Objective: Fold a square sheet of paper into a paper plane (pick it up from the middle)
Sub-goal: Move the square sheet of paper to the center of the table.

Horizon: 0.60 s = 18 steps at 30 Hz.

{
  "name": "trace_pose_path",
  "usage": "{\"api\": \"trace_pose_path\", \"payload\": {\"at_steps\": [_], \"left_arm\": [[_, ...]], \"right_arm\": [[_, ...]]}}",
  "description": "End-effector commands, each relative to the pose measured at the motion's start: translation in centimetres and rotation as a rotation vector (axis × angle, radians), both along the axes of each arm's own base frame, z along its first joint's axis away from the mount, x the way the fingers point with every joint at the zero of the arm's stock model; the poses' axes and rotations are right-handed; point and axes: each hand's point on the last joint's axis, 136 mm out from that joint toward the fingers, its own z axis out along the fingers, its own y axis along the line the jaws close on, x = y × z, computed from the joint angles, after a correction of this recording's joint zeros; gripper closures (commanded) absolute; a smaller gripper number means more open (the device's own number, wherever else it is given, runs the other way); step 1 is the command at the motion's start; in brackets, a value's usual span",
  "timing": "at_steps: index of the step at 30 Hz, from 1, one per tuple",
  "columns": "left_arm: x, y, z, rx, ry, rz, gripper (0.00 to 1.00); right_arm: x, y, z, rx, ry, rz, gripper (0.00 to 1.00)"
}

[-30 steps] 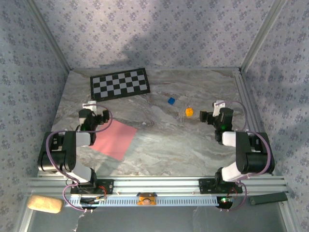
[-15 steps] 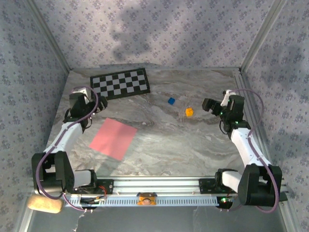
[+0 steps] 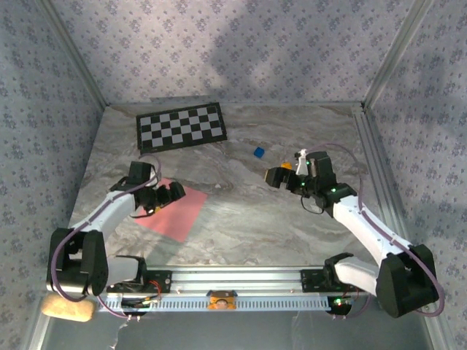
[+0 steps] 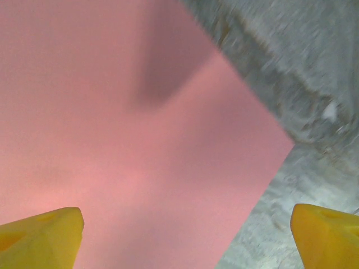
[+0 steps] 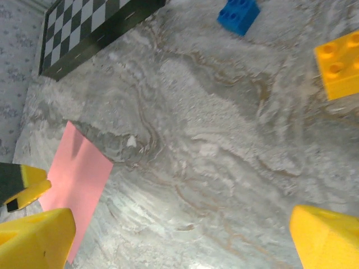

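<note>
- Top external view: I am holding my left gripper [image 3: 169, 193] low over the square sheet of paper [image 3: 175, 213], with the jaws standing wide apart and gripping nothing.
- Left wrist view: the square sheet of paper [image 4: 140, 140] is lying flat directly beneath my left gripper [image 4: 185, 238]. One yellow fingertip [image 4: 42, 235] is sitting over the pink surface, and the other is sitting over bare marble just past the sheet's edge. I cannot tell whether either one is touching.
- Top external view: I am carrying my right gripper [image 3: 273, 177] above the marble table [image 3: 255, 226], well apart from the sheet, jaws fully spread and empty.
- Right wrist view: the sheet [image 5: 78, 174] is lying far from my right gripper [image 5: 179, 241], toward one finger's side.
- Blue block [image 5: 238, 12]: sitting ahead of my right gripper.
- Orange block [image 5: 341, 64]: sitting near the other finger's side.
- Checkerboard mat [image 3: 181, 125]: lying beyond my left gripper, apart from the sheet.
</note>
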Motion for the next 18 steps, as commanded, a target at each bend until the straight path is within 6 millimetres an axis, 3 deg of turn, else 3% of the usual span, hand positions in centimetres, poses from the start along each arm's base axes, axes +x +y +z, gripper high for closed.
{"api": "trace_pose_path", "payload": {"at_steps": [1,10,18], "left_arm": [[-1.9,0.1,-0.7,0.002,0.073,0.031,0.06],[-3.8,-0.2,-2.0,-0.008,0.144,0.065,0.06],[-3.9,-3.0,-2.6,-0.08,0.164,0.178,0.05]], "right_arm": [[-0.1,0.6,0.6,0.004,-0.034,-0.033,0.0],[-0.6,2.8,0.5,0.027,-0.048,-0.029,0.0],[-0.6,2.9,-0.6,0.011,-0.006,-0.072,0.0]]}}
